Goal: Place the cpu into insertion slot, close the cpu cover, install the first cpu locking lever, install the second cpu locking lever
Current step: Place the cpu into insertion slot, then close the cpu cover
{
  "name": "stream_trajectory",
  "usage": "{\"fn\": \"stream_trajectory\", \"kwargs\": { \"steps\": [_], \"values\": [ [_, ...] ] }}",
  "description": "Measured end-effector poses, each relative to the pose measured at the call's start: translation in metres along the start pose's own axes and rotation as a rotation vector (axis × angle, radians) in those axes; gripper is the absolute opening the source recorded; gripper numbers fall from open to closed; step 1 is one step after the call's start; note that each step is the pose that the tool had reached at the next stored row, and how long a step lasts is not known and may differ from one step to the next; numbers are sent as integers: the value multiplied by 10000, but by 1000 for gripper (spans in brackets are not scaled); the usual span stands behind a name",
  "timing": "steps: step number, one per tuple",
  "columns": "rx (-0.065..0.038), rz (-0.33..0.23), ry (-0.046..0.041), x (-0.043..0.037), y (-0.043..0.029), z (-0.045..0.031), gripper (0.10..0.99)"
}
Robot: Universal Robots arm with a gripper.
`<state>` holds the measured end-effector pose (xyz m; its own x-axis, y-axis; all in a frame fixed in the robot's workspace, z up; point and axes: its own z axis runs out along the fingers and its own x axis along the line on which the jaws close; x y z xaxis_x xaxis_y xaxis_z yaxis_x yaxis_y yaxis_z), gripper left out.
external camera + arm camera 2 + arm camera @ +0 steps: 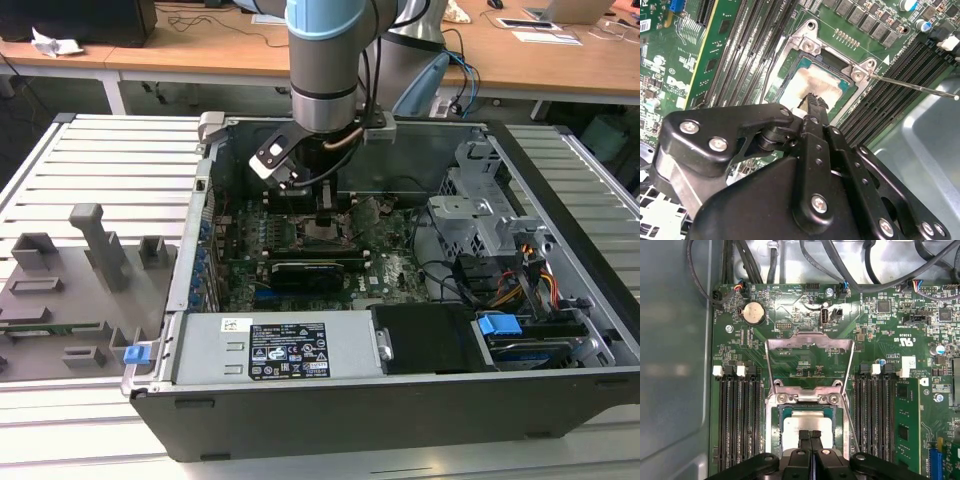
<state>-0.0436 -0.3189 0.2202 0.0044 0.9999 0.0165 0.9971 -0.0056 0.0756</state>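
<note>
The cpu (pixel 806 423) lies flat in the insertion slot (pixel 771 412), its pale smeared top facing up; it appears in both wrist views (pixel 799 83). My gripper (pixel 810 434) is shut, with its black fingertips (pixel 814 100) pressed together just over the chip's middle. The cpu cover (pixel 807 343), a metal frame with a large window, stands raised open beside the socket. Two thin wire locking levers stick out free beside the socket. In the exterior view the gripper (pixel 326 222) reaches down into the open computer case.
Long black memory slots (pixel 737 420) flank the socket on both sides. A black expansion card (pixel 305 270) lies nearer the case front, and cables and a drive cage (pixel 480 215) fill the exterior view's right. Grey fixtures (pixel 95 250) stand on the table at its left.
</note>
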Motion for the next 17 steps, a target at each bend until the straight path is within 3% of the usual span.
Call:
{"fn": "stream_trajectory", "kwargs": {
  "steps": [17],
  "values": [
    [3,0,1,1,5,-67,110]
  ]
}}
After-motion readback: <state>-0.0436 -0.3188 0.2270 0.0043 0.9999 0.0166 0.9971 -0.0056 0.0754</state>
